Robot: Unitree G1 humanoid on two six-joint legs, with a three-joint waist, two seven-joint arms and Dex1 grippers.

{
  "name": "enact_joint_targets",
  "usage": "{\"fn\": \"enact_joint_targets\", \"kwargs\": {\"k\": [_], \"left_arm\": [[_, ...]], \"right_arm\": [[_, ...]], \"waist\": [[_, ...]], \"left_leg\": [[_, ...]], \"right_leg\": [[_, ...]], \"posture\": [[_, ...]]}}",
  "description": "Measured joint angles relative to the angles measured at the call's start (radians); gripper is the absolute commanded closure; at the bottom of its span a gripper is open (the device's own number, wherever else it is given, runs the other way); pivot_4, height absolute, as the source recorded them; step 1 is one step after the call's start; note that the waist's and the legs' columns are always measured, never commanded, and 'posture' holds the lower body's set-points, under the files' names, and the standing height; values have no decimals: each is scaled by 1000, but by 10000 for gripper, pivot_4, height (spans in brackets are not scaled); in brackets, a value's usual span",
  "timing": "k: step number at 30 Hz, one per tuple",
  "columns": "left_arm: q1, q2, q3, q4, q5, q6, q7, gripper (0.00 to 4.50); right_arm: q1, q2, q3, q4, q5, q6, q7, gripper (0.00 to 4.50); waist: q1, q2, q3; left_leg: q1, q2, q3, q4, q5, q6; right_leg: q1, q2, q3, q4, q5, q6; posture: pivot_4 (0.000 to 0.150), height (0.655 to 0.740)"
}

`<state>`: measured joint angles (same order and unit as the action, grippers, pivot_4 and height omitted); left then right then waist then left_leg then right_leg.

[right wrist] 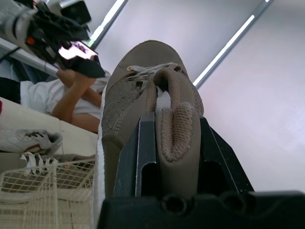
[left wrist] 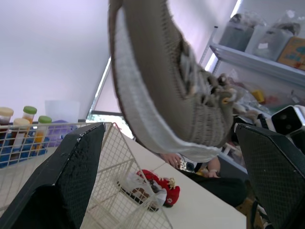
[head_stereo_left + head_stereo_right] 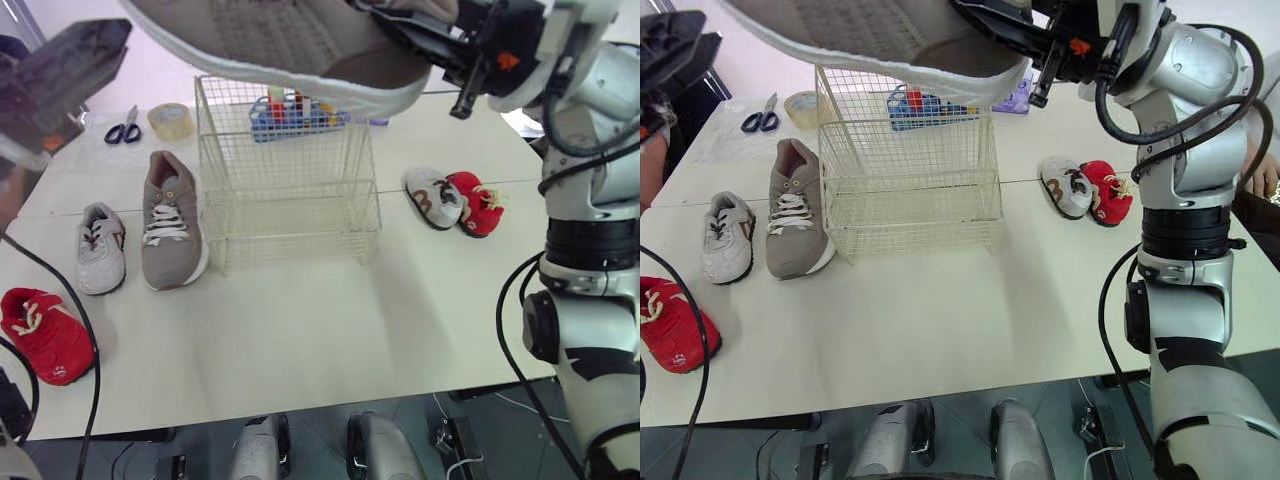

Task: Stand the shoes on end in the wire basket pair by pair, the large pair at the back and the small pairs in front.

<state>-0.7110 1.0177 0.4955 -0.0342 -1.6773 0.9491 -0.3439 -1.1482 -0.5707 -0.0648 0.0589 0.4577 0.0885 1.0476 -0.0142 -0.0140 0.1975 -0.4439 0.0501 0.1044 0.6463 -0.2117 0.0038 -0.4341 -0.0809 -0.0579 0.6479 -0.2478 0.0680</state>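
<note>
A large taupe shoe [image 3: 280,40] hangs sole-down above the wire basket [image 3: 290,190], with my right gripper [image 3: 420,40] shut on its heel collar [image 1: 174,129]. Near the shoe's toe end, my left gripper [image 3: 60,80] is open, its fingers [image 2: 71,176] wide apart and not touching the shoe. The matching taupe shoe [image 3: 170,225] lies on the table left of the basket. Beside it lie a small white shoe [image 3: 100,250] and a small red shoe [image 3: 45,335]. To the right of the basket, a small white-and-brown shoe [image 3: 432,197] and a small red shoe [image 3: 478,203] lie side by side.
Behind the basket stands a blue tray of bottles [image 3: 295,112]. Scissors [image 3: 122,127] and a tape roll [image 3: 170,120] lie at the back left of the white table [image 3: 320,350]. A person [image 1: 71,95] is at each end of the table.
</note>
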Motion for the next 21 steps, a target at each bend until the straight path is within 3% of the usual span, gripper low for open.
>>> {"fn": "enact_joint_targets", "kwargs": {"k": [9,13,15,17,19,21], "left_arm": [[-53,-20,-30,47,77,8,-48,0],[-58,-32,-30,71,80,19,-62,16839],[-58,-42,-25,81,88,19,-56,27538],[-58,-49,-15,82,90,19,-45,34311],[-57,-59,-8,81,89,19,-34,38576],[-45,-75,2,67,88,19,-16,38576]], "right_arm": [[67,-1,38,-78,19,36,48,42764],[79,-1,44,-79,20,37,51,42773],[79,-2,43,-94,20,37,51,42773],[80,-2,43,-104,20,36,51,42773],[80,-2,44,-109,20,37,49,42773],[82,-2,44,-109,19,43,47,42773]], "waist": [[-1,0,0],[-1,0,0],[-1,0,0],[-1,0,0],[-1,0,0],[-1,0,0]], "left_leg": [[0,0,0,0,0,0],[0,0,0,0,0,0],[0,0,0,0,0,0],[0,0,0,0,0,0],[0,0,0,1,0,0],[0,0,0,1,0,0]], "right_leg": [[0,0,0,0,0,0],[0,0,0,0,0,0],[0,0,0,0,0,0],[0,0,0,0,0,0],[0,0,0,1,0,0],[0,0,0,1,0,0]], "posture": [[1500,7400],[1500,7400],[1500,7400],[1500,7400],[1500,7400],[1500,7400]]}}
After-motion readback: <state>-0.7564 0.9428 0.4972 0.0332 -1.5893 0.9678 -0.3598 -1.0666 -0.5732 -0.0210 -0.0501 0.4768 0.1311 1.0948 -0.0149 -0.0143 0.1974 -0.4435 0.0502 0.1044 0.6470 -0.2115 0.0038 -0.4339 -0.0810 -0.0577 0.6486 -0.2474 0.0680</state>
